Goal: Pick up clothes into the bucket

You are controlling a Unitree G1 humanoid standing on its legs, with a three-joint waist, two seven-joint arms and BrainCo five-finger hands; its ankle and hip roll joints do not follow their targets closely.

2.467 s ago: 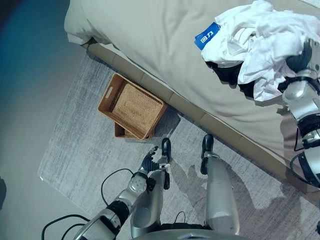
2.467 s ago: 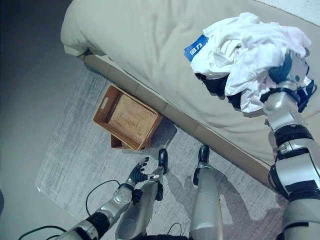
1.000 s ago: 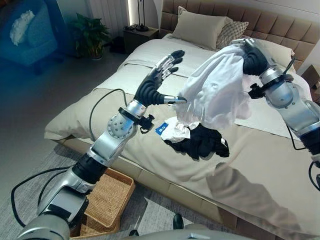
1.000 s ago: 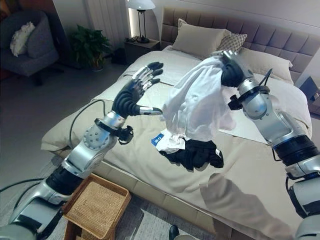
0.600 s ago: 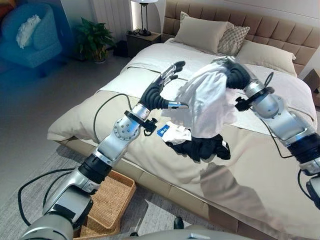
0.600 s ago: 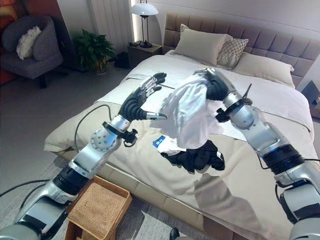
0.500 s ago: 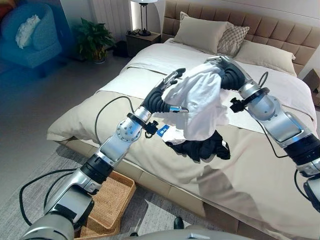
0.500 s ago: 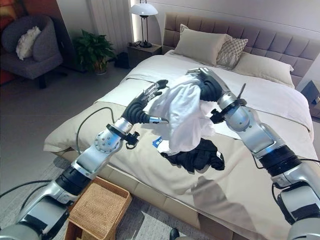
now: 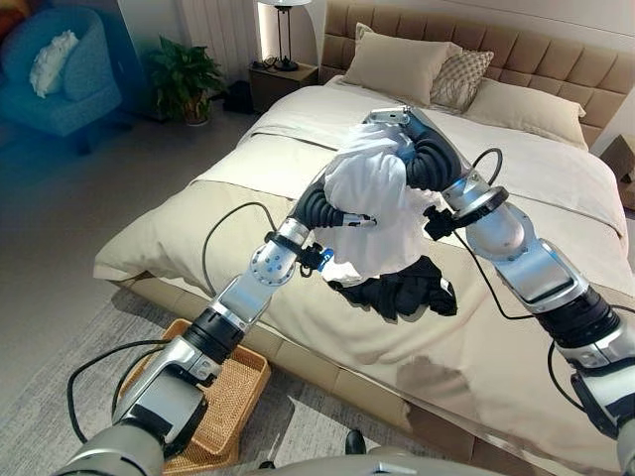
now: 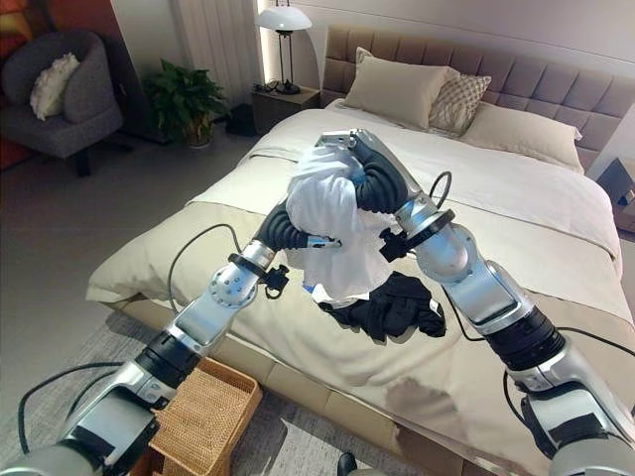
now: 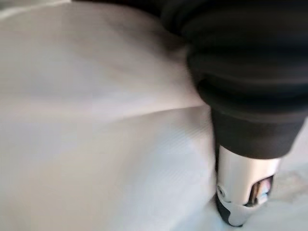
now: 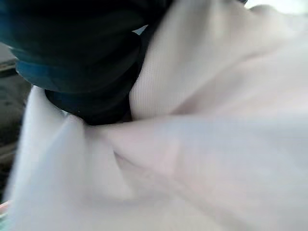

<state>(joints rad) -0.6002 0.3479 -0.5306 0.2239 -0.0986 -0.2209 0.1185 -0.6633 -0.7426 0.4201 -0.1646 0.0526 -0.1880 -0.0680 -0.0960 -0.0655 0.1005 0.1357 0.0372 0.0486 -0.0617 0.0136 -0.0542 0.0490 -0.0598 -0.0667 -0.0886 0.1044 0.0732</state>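
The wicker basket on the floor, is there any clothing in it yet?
No. In the left eye view the wicker basket beside the bed holds nothing, and the white garment is up between both hands.

One bed (image 9: 248, 213), three pillows (image 9: 397, 64) at its head, one white garment (image 9: 377, 203) held above it, one black garment (image 9: 402, 290) lying on it, one wicker basket (image 9: 223, 387) on the floor beside it, one armchair (image 9: 64, 84), one potted plant (image 9: 184, 74), one lamp (image 10: 281, 30) beyond it.
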